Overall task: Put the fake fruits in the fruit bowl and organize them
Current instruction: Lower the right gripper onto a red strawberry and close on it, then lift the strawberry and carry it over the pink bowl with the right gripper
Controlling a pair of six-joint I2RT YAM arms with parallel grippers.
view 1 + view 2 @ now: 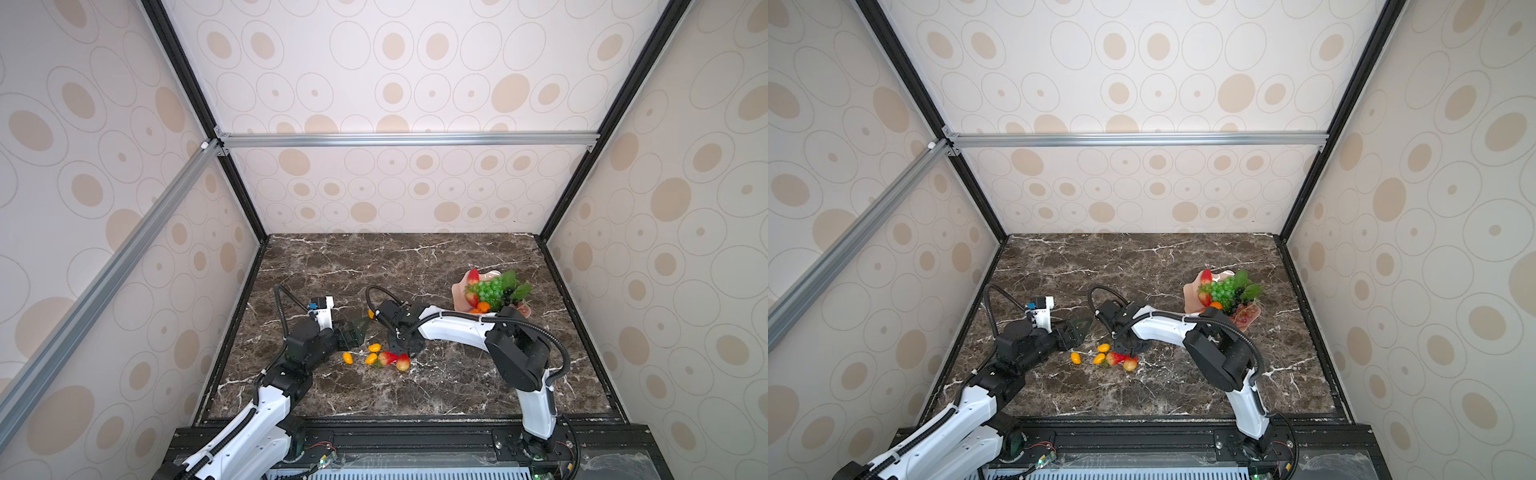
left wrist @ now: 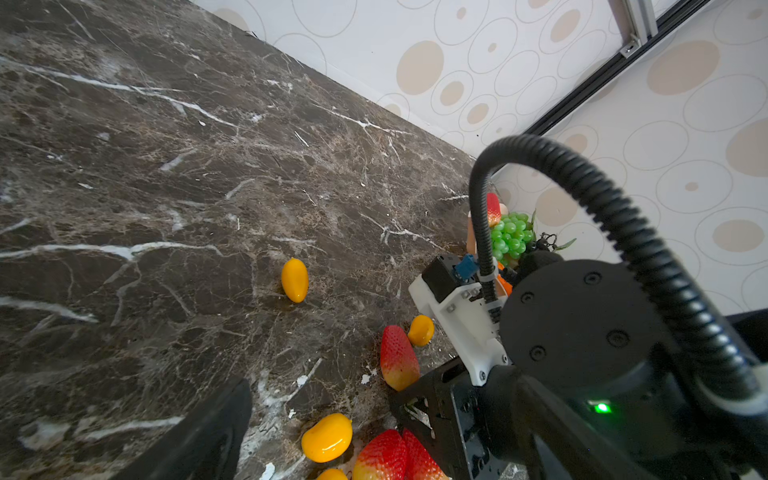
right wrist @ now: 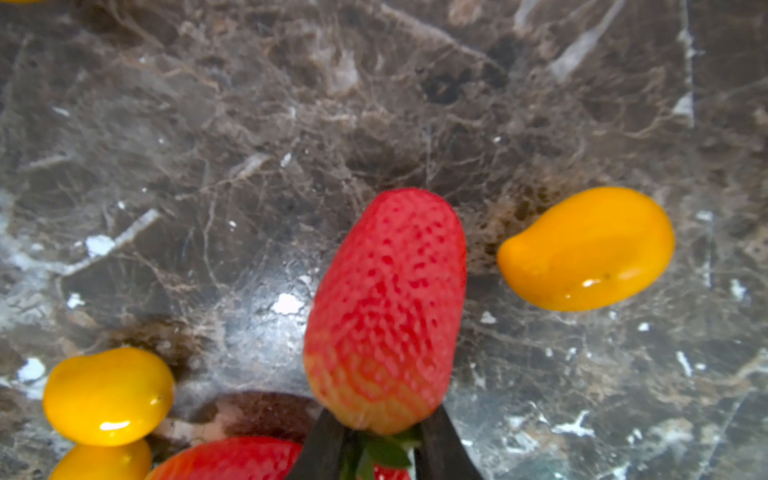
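The pale pink fruit bowl (image 1: 458,300) (image 1: 1190,300) at the back right holds green grapes (image 1: 490,289), dark and red grapes, strawberries and an orange (image 1: 483,306). On the marble lie several yellow-orange oval fruits (image 1: 375,347) (image 3: 586,249) and strawberries (image 1: 387,357). My right gripper (image 1: 397,353) (image 3: 382,453) points down, shut on the leafy end of one strawberry (image 3: 386,311) (image 1: 402,365) that lies on the marble. My left gripper (image 1: 358,330) (image 1: 1079,328) hangs open just left of the loose fruit and holds nothing. Both of its fingers (image 2: 208,432) show in the left wrist view.
The dark marble top (image 1: 415,266) is walled by patterned panels on three sides, with a black rail (image 1: 415,432) along the front. The right arm's link (image 1: 453,328) spans from the bowl side toward the loose fruit. A cable loop (image 1: 376,291) arches above its wrist.
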